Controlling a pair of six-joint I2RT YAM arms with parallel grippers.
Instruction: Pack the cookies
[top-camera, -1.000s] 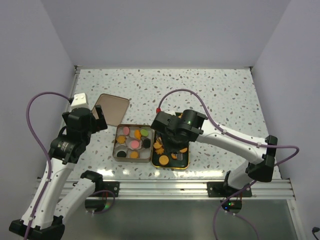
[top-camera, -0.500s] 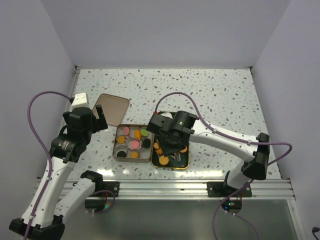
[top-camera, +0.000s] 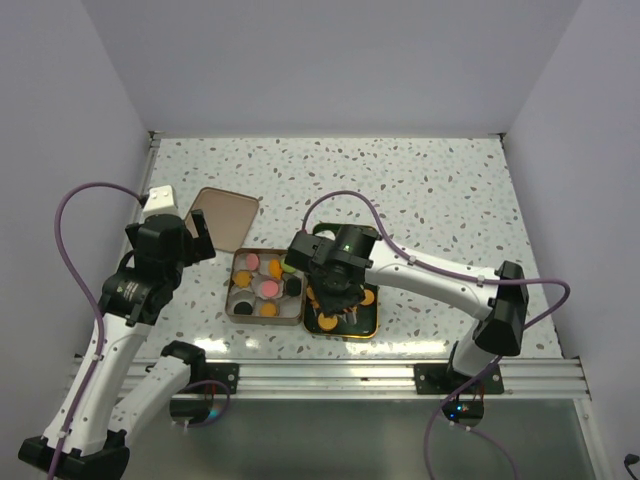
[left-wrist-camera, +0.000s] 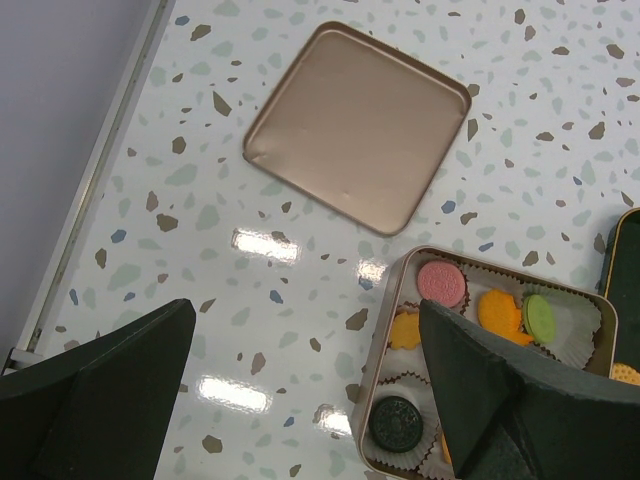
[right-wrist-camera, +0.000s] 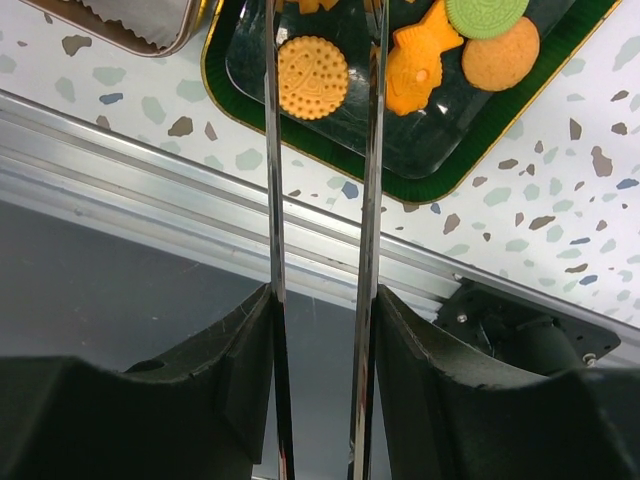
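Seen from above, the speckled counter (top-camera: 450, 190) carries a square tin (top-camera: 229, 290) at lower centre, its cups holding cookies (top-camera: 268, 288) in pink, orange, green and dark brown. A dark tray (top-camera: 368, 322) just right of it holds more orange ones. The copper-coloured lid (top-camera: 222, 217) lies flat to the tin's upper left. The right claw (top-camera: 335, 305) points down over the tray, and the left claw (top-camera: 188, 240) hangs above the counter left of the tin. In the left wrist view, the left claw (left-wrist-camera: 300, 390) is released, its dark fingers (left-wrist-camera: 110, 380) spread wide at the bottom with bare counter (left-wrist-camera: 200, 250) between them. The lid (left-wrist-camera: 357, 125) sits at top centre. The tin (left-wrist-camera: 480, 262) shows at lower right with pink (left-wrist-camera: 441, 283), orange (left-wrist-camera: 500, 310), green (left-wrist-camera: 540, 315) and dark brown (left-wrist-camera: 397, 420) cookies in white paper cups (left-wrist-camera: 580, 325). In the right wrist view, the right claw (right-wrist-camera: 322, 20) is part open, holding a pair of metal tongs. Their two thin metal blades stand apart and run off the top edge, so the tips are hidden. A round orange cookie (right-wrist-camera: 312, 77) lies on the tray (right-wrist-camera: 440, 130) between them. A fish-shaped one (right-wrist-camera: 415, 65), a green round (right-wrist-camera: 487, 12) and a plain orange round (right-wrist-camera: 500, 58) lie to the right. The aluminium rail (right-wrist-camera: 150, 190) crosses below.
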